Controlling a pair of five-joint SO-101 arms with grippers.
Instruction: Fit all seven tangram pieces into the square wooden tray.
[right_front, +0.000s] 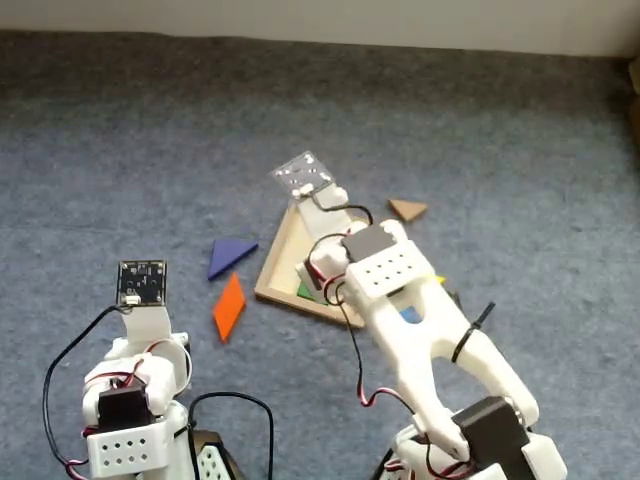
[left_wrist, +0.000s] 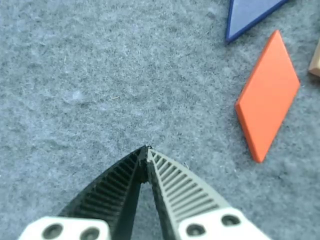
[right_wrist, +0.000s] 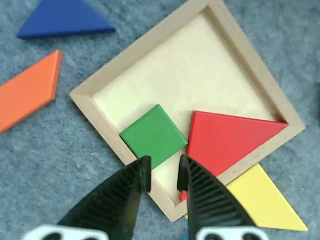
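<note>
Pale wooden tray (right_wrist: 137, 55), green square (right_wrist: 153, 135), red triangle (right_wrist: 227, 140), yellow triangle (right_wrist: 262, 200), blue triangle (right_wrist: 62, 20), tan triangle (right_front: 407, 209), orange parallelogram (right_wrist: 27, 92), flecked grey-blue carpet (right_wrist: 50, 165).

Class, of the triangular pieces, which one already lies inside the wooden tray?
The red triangle, next to the green square in the tray. The blue triangle, yellow triangle and tan triangle lie outside its rim.

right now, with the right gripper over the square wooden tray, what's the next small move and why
Probably lower the right gripper onto the green square piece to seat it. Its jaws stand slightly apart just over that square's corner, and the square lies in the square wooden tray short of the corner below the gripper, beside the red triangle piece.
</note>
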